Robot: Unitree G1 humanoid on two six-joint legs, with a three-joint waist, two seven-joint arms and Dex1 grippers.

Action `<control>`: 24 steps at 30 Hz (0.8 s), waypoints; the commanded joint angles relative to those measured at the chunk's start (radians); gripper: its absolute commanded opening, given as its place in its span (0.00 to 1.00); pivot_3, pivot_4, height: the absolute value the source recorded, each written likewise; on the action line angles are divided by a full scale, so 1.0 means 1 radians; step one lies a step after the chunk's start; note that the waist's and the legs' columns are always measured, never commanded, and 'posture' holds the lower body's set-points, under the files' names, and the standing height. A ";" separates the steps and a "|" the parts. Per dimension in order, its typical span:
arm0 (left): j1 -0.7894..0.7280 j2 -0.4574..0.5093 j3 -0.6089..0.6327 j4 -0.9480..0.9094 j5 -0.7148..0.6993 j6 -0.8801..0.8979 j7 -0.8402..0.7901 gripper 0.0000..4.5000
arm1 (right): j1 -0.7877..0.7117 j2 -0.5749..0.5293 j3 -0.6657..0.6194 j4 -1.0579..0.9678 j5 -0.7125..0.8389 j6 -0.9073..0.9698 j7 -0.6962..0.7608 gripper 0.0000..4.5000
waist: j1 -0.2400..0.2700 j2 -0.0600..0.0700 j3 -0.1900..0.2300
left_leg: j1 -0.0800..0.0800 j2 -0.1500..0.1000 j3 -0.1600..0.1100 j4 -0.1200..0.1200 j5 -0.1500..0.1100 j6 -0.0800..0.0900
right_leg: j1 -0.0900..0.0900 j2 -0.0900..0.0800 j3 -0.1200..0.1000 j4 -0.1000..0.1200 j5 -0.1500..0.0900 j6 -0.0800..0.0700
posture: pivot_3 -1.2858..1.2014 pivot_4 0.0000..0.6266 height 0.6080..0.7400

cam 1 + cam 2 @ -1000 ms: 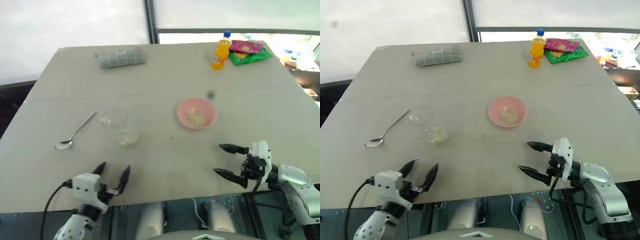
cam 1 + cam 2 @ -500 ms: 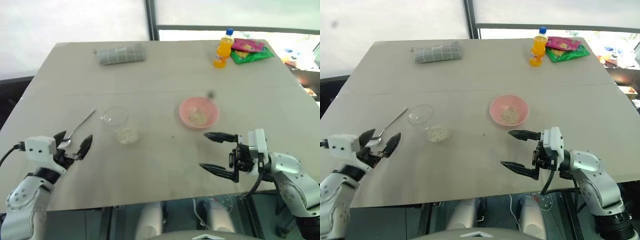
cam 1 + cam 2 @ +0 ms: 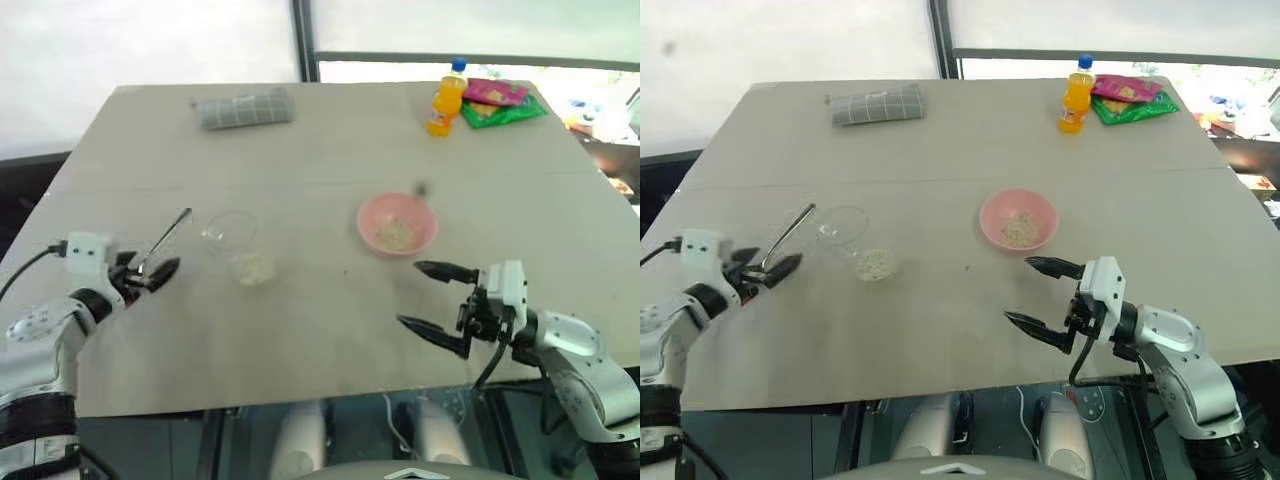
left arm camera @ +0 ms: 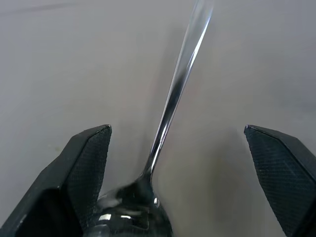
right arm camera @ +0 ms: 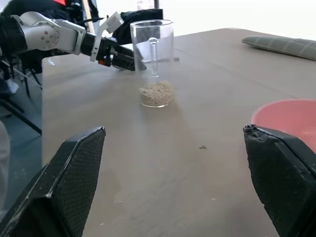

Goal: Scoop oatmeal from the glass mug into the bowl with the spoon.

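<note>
Between spread left hand [image 4: 177, 173] fingers, spoon [image 4: 170, 106], its bowl cut off.

**Both claws spread wide, arms reaching in from the near edge**

Your left claw [image 3: 150, 272] sits out to the left, its arm bent in from the lower left corner, black fingers [image 4: 81, 168] standing wide apart and pointing forward and slightly downward. Your right claw [image 3: 432, 297] hangs near the front on the right, turned sideways so it points towards your left, roughly level. Its two fingers [image 5: 74, 173] also stand fully spread, one above the other, holding nothing.
</note>
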 commanded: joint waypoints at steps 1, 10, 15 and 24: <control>-0.048 0.042 -0.097 0.112 0.074 0.071 -0.062 1.00 | 0.011 -0.001 -0.005 -0.003 -0.021 -0.037 -0.007 1.00 | 0.001 0.002 -0.001 | 0.000 0.000 0.002 0.000 0.000 -0.001 | 0.000 0.000 0.000 0.000 0.000 0.000 | 0.52 0.24 0.83; -0.142 0.076 -0.153 0.300 0.141 0.130 -0.085 0.40 | 0.034 -0.002 -0.014 -0.001 -0.041 -0.058 -0.032 1.00 | -0.005 0.014 -0.007 | 0.013 0.001 0.004 -0.002 0.001 -0.001 | 0.004 0.000 0.006 0.006 -0.003 -0.003 | 0.52 0.24 0.83; -0.120 0.065 -0.143 0.279 0.149 0.140 -0.080 0.02 | 0.021 0.000 -0.012 0.015 -0.049 -0.066 -0.032 1.00 | -0.006 0.018 -0.009 | 0.015 0.001 0.009 -0.002 0.000 -0.001 | 0.003 0.000 0.011 0.006 -0.003 -0.004 | 0.52 0.24 0.83; -0.188 -0.012 0.031 0.176 0.094 -0.106 0.076 0.02 | -0.047 -0.013 -0.021 0.053 -0.051 -0.041 -0.036 1.00 | -0.001 0.013 -0.006 | 0.016 0.001 0.010 -0.002 0.001 -0.001 | 0.002 0.000 0.013 0.009 -0.003 -0.004 | 0.52 0.24 0.83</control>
